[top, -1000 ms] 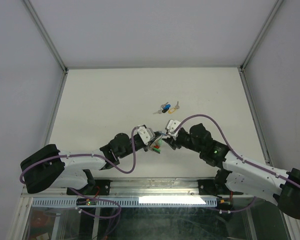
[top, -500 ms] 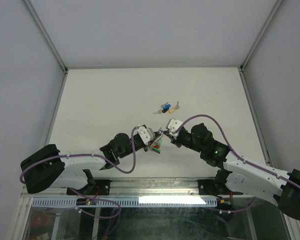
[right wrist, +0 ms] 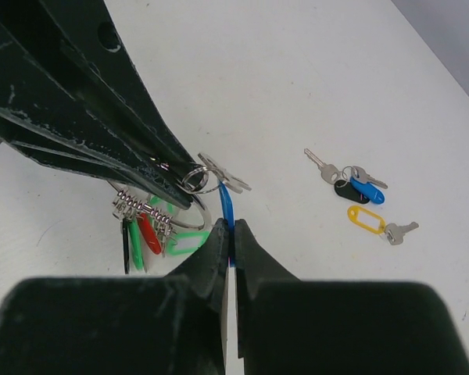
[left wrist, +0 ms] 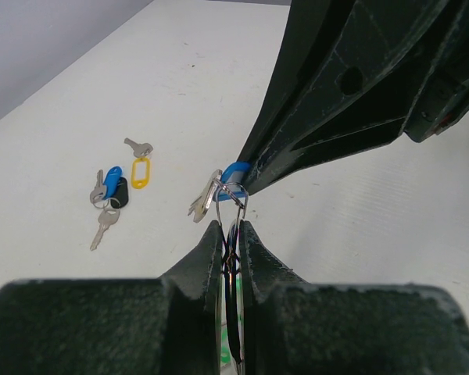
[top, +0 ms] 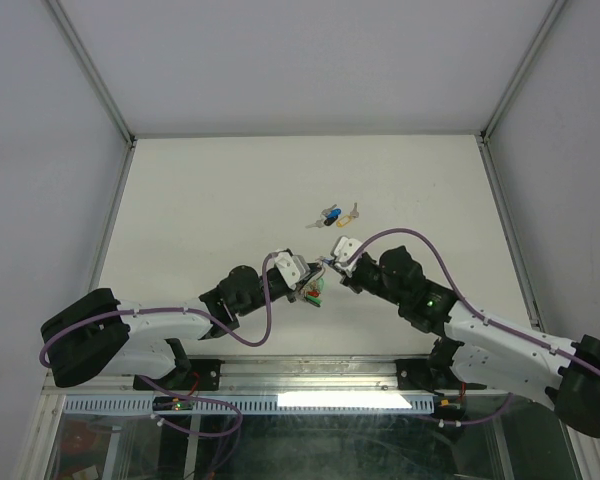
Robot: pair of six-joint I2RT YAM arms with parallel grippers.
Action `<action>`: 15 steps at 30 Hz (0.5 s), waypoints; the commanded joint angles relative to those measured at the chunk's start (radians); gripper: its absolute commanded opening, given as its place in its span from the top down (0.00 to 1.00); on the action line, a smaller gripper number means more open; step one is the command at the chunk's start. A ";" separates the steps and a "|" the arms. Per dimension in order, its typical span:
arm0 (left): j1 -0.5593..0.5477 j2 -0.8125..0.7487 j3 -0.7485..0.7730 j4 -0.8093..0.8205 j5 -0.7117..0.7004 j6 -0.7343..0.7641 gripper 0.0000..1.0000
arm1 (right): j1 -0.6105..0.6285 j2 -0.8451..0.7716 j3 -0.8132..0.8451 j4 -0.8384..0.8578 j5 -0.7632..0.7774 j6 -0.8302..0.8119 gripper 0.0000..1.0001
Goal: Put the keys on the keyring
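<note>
We are pinching the keyring (right wrist: 197,222) with left fingers (left wrist: 207,251) and the blue key (right wrist: 227,207) with right fingers (right wrist: 213,251), which are edging slightly farther; threading is starting, other keys (top: 335,214) are waiting.

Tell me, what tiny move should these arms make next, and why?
Probably the right jaws should ease the blue-tagged key along onto the keyring. The left jaws are shut on that ring, the right on the blue tag, and the key's small loop meets the ring's wire, seemingly not yet threaded.
</note>
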 commanded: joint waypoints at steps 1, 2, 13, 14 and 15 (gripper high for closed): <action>-0.002 -0.009 0.031 0.075 0.048 -0.001 1.00 | -0.009 0.029 0.059 0.090 0.074 -0.015 1.00; -0.002 -0.009 0.033 0.074 0.050 -0.001 1.00 | -0.009 0.039 0.062 0.097 0.069 -0.014 1.00; -0.002 -0.001 0.041 0.062 0.061 0.002 1.00 | -0.010 0.087 0.074 0.186 0.088 -0.015 1.00; -0.002 0.000 0.041 0.063 0.061 0.002 1.00 | -0.010 0.081 0.073 0.192 0.100 -0.018 1.00; -0.002 0.001 0.041 0.063 0.060 0.002 1.00 | -0.009 0.072 0.068 0.200 0.114 -0.021 1.00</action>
